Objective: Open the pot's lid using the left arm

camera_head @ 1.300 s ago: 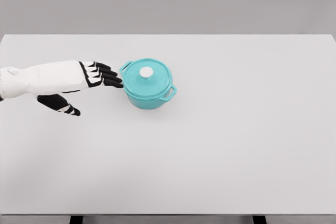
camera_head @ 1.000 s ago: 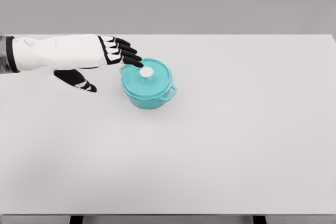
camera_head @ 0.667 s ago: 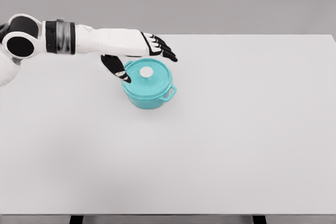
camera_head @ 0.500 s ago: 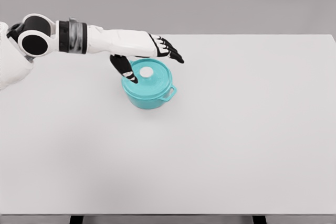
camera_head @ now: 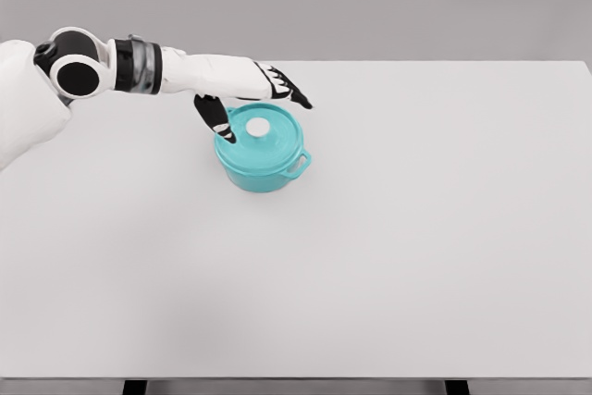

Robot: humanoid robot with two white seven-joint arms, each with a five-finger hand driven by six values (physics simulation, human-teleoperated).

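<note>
Looking down at the white table, I see the teal pot sitting left of centre toward the far side, its lid closed with the white knob on top. My left hand hovers above the lid's far-left edge, fingers spread, thumb pointing down, gripping nothing.

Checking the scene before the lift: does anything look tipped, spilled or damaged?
Nothing stands out. The teal pot stands upright on the white table, its lid seated level and closed. The left robot hand is spread open over the lid.
</note>
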